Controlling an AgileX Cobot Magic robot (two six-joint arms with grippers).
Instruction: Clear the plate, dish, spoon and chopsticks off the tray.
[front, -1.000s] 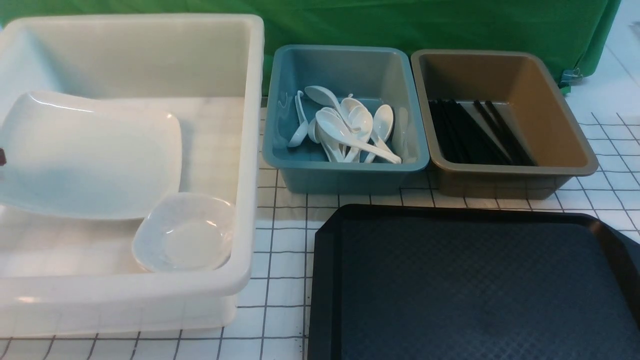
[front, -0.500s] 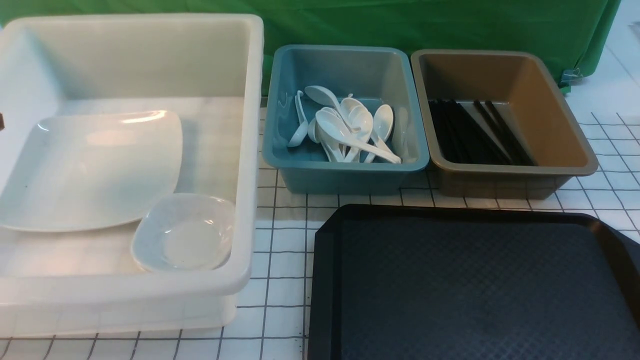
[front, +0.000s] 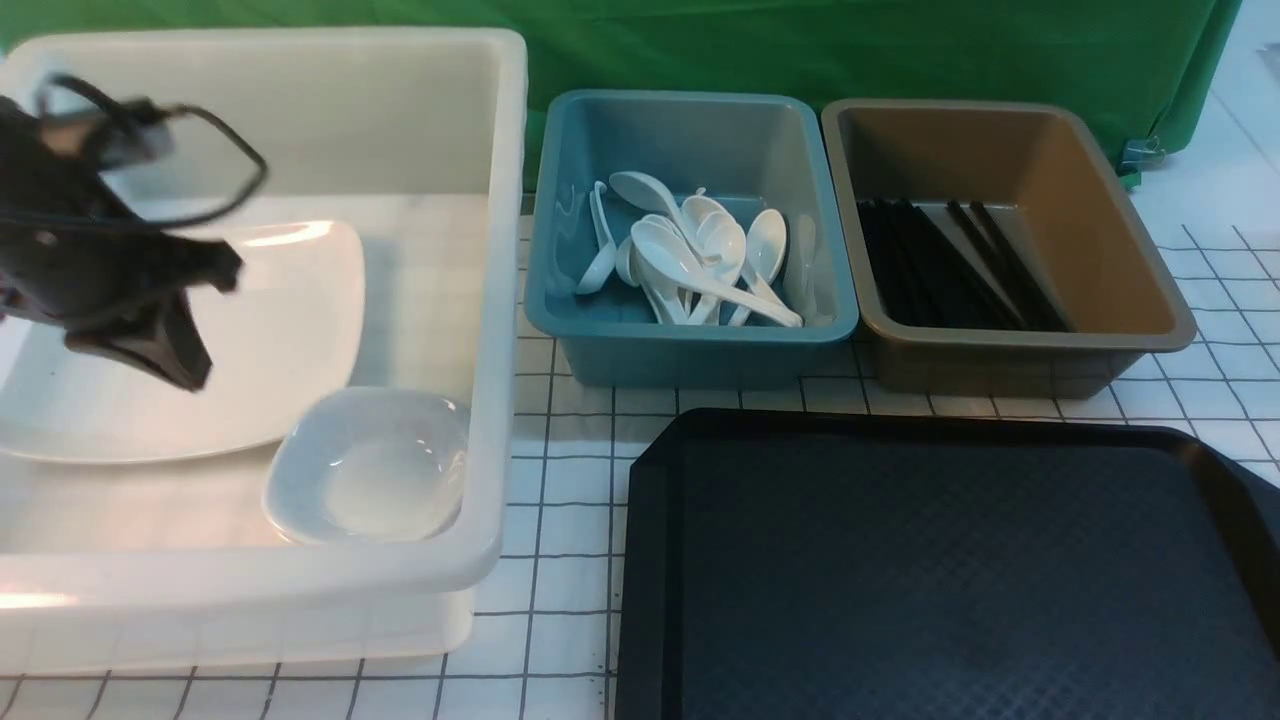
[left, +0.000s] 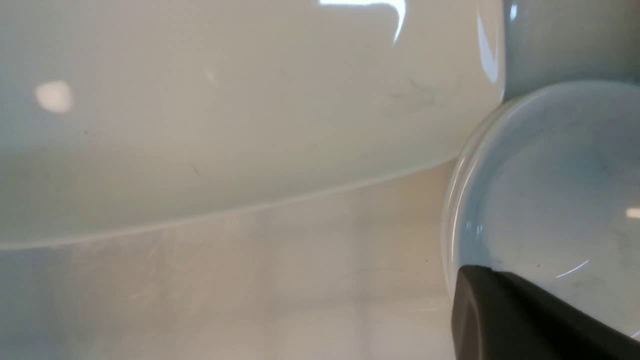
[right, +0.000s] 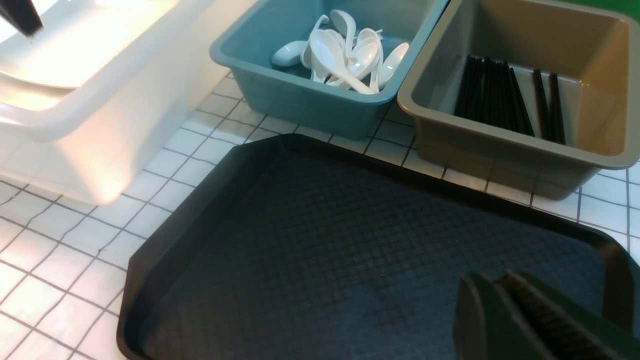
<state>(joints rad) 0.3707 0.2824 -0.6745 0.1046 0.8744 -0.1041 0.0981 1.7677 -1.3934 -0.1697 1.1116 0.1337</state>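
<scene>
Left end effector (front: 150, 350) closed and empty above plate (front: 290, 330), right end effector (right: 500, 295) nearly closed, empty over tray (front: 650, 560); could clip dish (front: 370, 470) at 4 o'clock if lowered.

Three tubs stood behind and to the left of the tray (front: 940, 580). The largest tub (front: 505, 300), on the left, held the plate (front: 280, 330) with a small dish (front: 370, 465) just before its right corner. The middle tub (front: 690, 350) held spoons (front: 690, 260). The right tub (front: 1150, 300) held chopsticks (front: 950, 265).
</scene>
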